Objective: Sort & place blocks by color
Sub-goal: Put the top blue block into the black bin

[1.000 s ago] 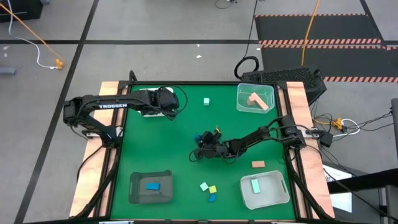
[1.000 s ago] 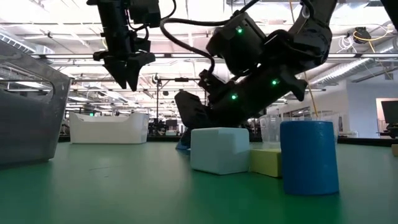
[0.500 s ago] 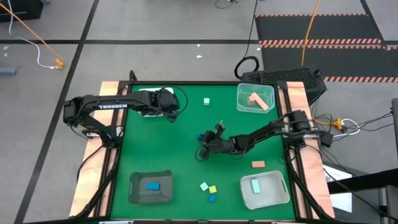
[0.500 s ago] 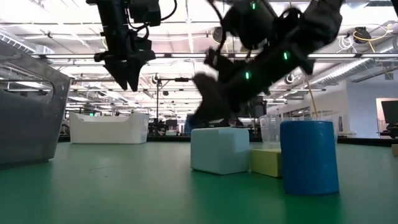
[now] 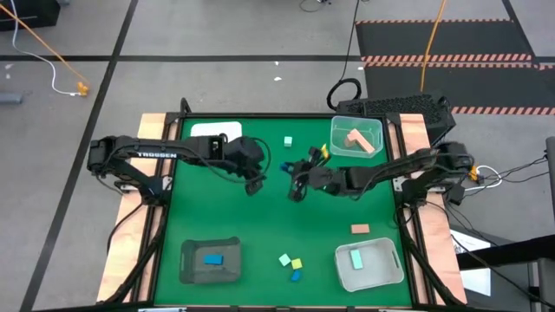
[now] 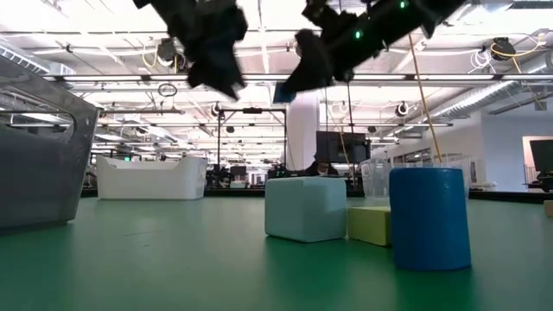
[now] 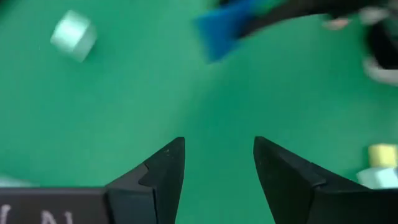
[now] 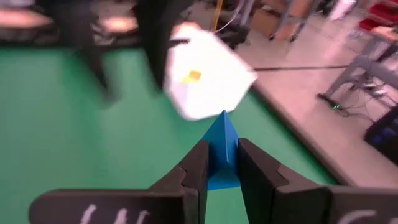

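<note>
— What do we see of the right gripper (image 5: 297,186)?

— It hangs above the middle of the green table (image 5: 217,217), reaching in from the right side. In its wrist view its two dark fingers (image 8: 193,168) pinch a blue block (image 8: 222,146) between them. The low view shows that same block high in the air, well clear of the table.

— And the left gripper (image 5: 253,182)?

— It sits close by, just to the left of the right one. In its own wrist view the fingers (image 7: 165,168) are spread wide with nothing between them, and we see the blue block ahead of it, held by the other arm.

— Where are the other blocks?

— In the high view a mint cube (image 5: 287,140) lies alone near the far edge. Pink blocks (image 5: 359,140) rest in the clear tray (image 5: 336,128) at the far right corner, and one more pink bar (image 5: 360,230) lies on the table near the right edge. A mint bar (image 5: 355,258) lies in the white tray (image 5: 381,277) at the near right. A blue bar (image 5: 212,258) lies in the dark tray (image 5: 192,270) at the near left.

— And the small group between those two near trays?

— A pale mint block (image 5: 284,259), a yellow block (image 5: 297,264) and a blue cylinder (image 5: 296,276) stand close together. From the low view the yellow one touches the mint one, with the cylinder just in front.

— Anything else?

— A second white tray (image 5: 212,131) lies at the far left, partly under the left arm.
</note>
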You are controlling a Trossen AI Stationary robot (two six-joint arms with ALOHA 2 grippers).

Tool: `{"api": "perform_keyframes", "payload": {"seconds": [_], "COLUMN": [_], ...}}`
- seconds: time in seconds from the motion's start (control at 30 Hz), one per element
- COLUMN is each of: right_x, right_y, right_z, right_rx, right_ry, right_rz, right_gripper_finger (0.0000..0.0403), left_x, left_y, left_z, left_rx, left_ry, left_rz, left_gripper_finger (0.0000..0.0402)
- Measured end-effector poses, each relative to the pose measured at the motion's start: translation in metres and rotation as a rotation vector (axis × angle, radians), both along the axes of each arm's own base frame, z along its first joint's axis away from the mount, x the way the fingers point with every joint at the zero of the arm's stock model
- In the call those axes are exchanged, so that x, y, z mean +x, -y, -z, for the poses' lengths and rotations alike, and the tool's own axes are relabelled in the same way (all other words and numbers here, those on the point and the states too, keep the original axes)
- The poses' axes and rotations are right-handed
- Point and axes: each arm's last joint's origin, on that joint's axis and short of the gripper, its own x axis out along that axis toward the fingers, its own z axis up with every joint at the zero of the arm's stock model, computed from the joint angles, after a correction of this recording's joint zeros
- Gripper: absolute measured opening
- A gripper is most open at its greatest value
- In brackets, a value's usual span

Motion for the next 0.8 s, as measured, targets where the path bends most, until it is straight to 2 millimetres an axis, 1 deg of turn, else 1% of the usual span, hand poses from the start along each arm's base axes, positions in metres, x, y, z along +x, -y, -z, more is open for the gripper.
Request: {"api": "perform_keyframes", "payload": {"seconds": [0.07, 0.13, 0.3, 0.37, 0.43, 0.6, 0.8], "right_x": [-0.006, -0.012, -0.027, -0.030, -0.032, -0.030, -0.027], "right_y": [0.004, 0.008, 0.018, 0.020, 0.023, 0.023, 0.022], "right_z": [-0.013, -0.025, -0.051, -0.056, -0.059, -0.062, -0.073], "right_rx": [0.011, 0.070, 0.305, 0.356, 0.385, 0.440, 0.465], "right_ry": [0.043, 0.111, 0.342, 0.393, 0.424, 0.494, 0.604], "right_rz": [0.020, 0.053, 0.163, 0.188, 0.204, 0.206, 0.141], "right_gripper_finger": [0.0053, 0.0053, 0.0053, 0.0053, 0.0053, 0.0054, 0.0054], "left_x": [0.007, 0.012, 0.017, 0.018, 0.020, 0.025, 0.026], "left_y": [0.008, 0.014, 0.026, 0.030, 0.033, 0.040, 0.042], "left_z": [-0.006, -0.011, -0.022, -0.028, -0.034, -0.045, -0.046], "left_rx": [0.066, 0.167, 0.470, 0.579, 0.644, 0.708, 0.644], "left_ry": [0.082, 0.139, 0.215, 0.242, 0.275, 0.360, 0.410], "left_rz": [0.037, 0.013, -0.174, -0.250, -0.277, -0.235, -0.225], "left_gripper_finger": [0.0191, 0.0191, 0.0191, 0.0191, 0.0191, 0.0191, 0.0191]}}
